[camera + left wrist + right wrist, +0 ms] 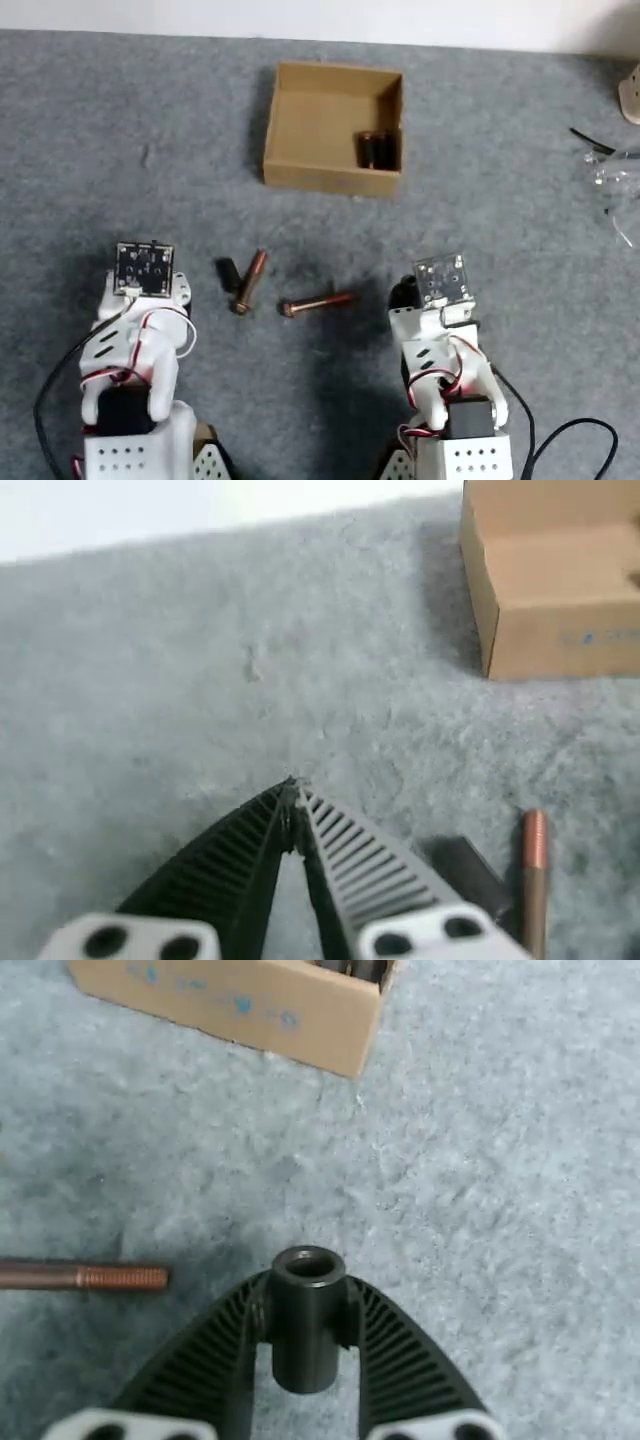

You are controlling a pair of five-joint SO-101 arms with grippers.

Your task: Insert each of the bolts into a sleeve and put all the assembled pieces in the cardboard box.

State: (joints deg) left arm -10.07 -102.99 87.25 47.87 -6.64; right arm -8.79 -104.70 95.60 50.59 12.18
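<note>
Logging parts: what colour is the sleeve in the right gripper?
The sleeve is black, clearest in the right wrist view.

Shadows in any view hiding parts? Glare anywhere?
High view: soft shadow on the carpet around the bolts, nothing hidden; the pieces in the cardboard box sit in its shaded corner. Left wrist view: the loose sleeve lies dark beside one bolt. Right wrist view: shadow under the right hand and its held sleeve. No glare seen.

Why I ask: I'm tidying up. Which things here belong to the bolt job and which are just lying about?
Job: cardboard box; assembled pieces inside it; left bolt; right bolt; loose sleeve; held sleeve in right gripper.
Lying about: clear plastic scraps; pale object at the picture's edge.
</note>
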